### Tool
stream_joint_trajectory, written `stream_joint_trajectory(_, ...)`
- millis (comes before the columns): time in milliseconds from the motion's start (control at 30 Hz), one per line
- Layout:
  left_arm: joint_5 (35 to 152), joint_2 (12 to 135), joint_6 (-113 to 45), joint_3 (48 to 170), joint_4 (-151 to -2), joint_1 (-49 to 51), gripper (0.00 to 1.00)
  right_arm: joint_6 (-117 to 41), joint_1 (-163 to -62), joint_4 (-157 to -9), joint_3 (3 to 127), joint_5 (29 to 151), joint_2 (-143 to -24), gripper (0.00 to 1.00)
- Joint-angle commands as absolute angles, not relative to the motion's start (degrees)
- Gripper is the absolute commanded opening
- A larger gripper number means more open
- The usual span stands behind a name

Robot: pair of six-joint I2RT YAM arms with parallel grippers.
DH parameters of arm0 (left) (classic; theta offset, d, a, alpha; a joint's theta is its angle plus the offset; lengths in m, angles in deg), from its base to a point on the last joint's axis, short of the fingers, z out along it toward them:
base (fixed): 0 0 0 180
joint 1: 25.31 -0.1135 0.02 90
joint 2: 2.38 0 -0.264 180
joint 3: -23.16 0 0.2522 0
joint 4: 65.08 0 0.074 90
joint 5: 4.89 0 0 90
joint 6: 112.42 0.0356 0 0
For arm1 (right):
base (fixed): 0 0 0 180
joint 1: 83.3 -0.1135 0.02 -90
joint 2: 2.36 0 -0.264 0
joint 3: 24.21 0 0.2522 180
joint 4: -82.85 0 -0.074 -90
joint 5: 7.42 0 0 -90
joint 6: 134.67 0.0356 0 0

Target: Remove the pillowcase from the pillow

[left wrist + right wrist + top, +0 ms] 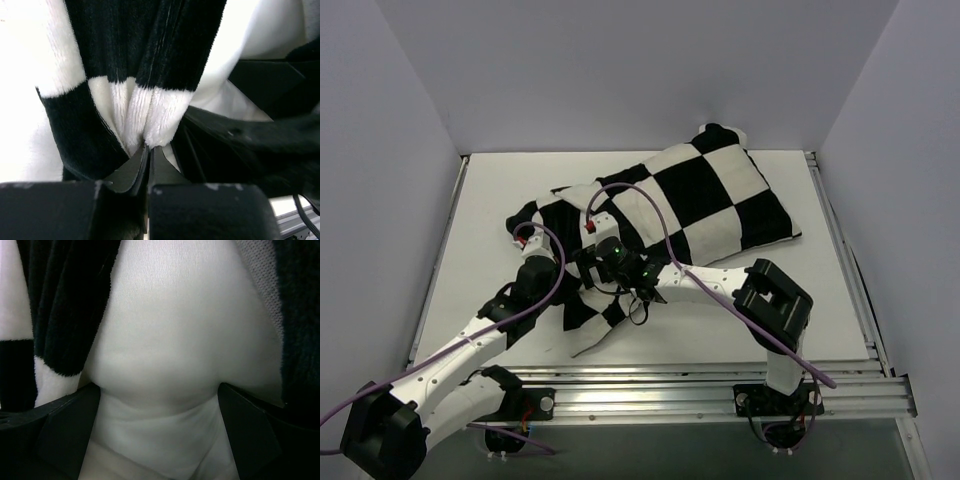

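The top camera looks down from above and behind the arm bases, taking in the whole table (pixel 490 200) toward the far wall. The left wrist camera peers along the left gripper (pixel 149 148), pressed close to the pillowcase (pixel 115 100). The right wrist camera looks past the right gripper (pixel 160 402), equally close to the pillow (pixel 165 330). All three share the pillowcase's near-left end.
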State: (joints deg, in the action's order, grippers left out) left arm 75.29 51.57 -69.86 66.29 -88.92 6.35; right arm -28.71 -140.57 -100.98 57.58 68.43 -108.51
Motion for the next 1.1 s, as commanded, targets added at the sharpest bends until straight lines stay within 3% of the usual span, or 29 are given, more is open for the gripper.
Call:
stream_joint_trajectory(0,75.80,50.79,-69.70,66.10,-91.58,6.24,0.02,-28.06,-139.99,-93.95,56.34,66.95,-115.12,1.00)
stream_joint_trajectory(33,75.71,50.53,-69.70,66.10,-92.02,6.24,0.02,-28.23,-139.90,-92.37,56.70,64.33,-115.82,1.00)
stream_joint_trajectory(133,75.62,49.74,-69.70,66.28,-93.59,6.24,0.02,-27.10,-139.37,-89.38,58.54,59.22,-118.37,0.87)
stream_joint_trajectory(233,75.62,48.86,-69.71,67.15,-95.61,6.24,0.02,-24.47,-137.36,-86.38,60.04,56.22,-119.26,0.42)
stream_joint_trajectory(267,75.88,48.59,-69.88,67.59,-96.06,6.16,0.02,-23.85,-136.65,-86.38,60.04,56.30,-118.73,0.15)
stream_joint_trajectory(300,76.15,48.42,-69.79,67.77,-96.50,6.24,0.02,-23.23,-135.08,-86.38,60.13,56.65,-118.38,0.04)
stream_joint_trajectory(333,76.41,48.16,-69.97,68.12,-97.37,6.24,0.02,-22.70,-134.19,-86.73,60.13,57.18,-118.03,0.00)
stream_joint_trajectory(733,79.67,47.19,-70.76,70.41,-102.82,7.38,0.02,-12.25,-119.70,-98.67,61.89,75.35,-104.94,0.00)
stream_joint_trajectory(1067,76.76,49.99,-73.75,66.28,-100.38,7.47,0.02,-8.90,-113.27,-96.66,64.08,88.55,-95.01,0.00)
